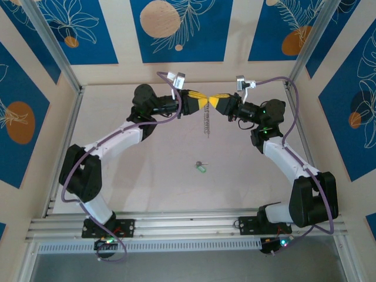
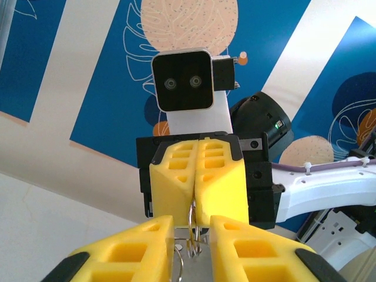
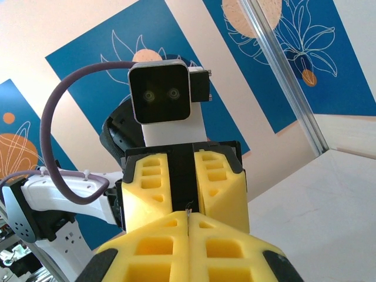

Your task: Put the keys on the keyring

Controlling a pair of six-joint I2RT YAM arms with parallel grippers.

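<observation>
One keyring pinched in the right gripper, left gripper parted around it, key well apart.

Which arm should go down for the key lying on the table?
Right, probably: the left pincer is closing its jaws to take over the keyring, while the right pincer is shut on the keyring, holding it up. The key lies roughly midway between the arms.

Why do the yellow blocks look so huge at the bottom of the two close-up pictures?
Left wrist view: the left hand sits right at the lens, so it looms large, while the right hand beyond looks smaller and crisp. Right wrist view: same effect, mirrored. Top view: even, soft light, only faint shadows on the table, no harsh glare.
</observation>
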